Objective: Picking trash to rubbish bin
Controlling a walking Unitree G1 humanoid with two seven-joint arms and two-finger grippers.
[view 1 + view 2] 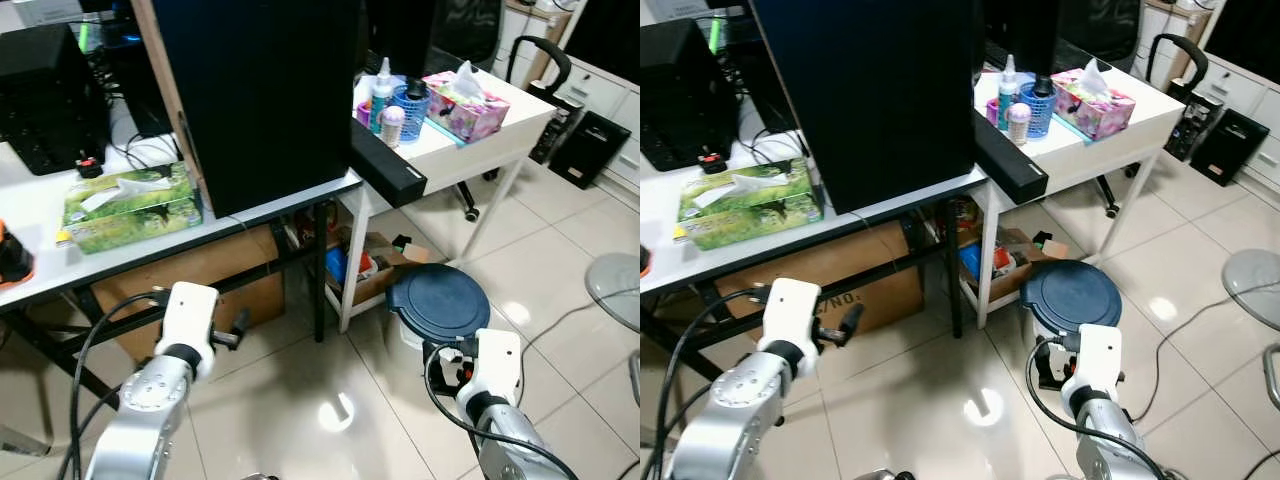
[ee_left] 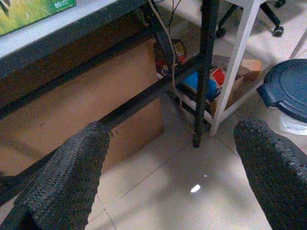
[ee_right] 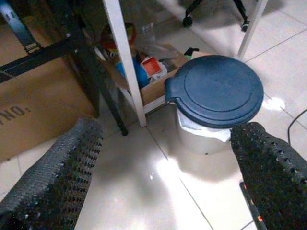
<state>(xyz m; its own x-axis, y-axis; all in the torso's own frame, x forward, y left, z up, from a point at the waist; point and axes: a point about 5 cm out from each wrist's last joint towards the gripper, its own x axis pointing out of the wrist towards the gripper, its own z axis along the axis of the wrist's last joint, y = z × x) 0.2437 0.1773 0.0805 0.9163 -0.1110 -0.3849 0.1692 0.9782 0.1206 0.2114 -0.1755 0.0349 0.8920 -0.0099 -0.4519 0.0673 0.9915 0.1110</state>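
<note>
A shiny tiled floor (image 1: 300, 400) filled the bottom of the frame. On it, at the lower right, stood a rubbish bin (image 1: 437, 304) with a dark blue lid. A big brown cardboard box (image 1: 190, 290) sat under the desk (image 1: 40, 215) at the left. A green tissue box (image 1: 128, 205) lay on that desk. A pink tissue box (image 1: 466, 105) lay on the white table (image 1: 480, 140) at the upper right.

the desk (image 1: 40, 215) runs across 10 to 12 o'clock, a tissue box (image 1: 128, 205) lying on it. a cardboard box (image 1: 200, 285) sits on the floor beneath it. a smaller desk (image 1: 500, 125) stands at 1 o'clock. the rubbish bin (image 1: 438, 302), lid on, stands on the floor before that smaller desk, at 2 o'clock, beside a box of clutter (image 1: 370, 270) under the smaller desk.
</note>
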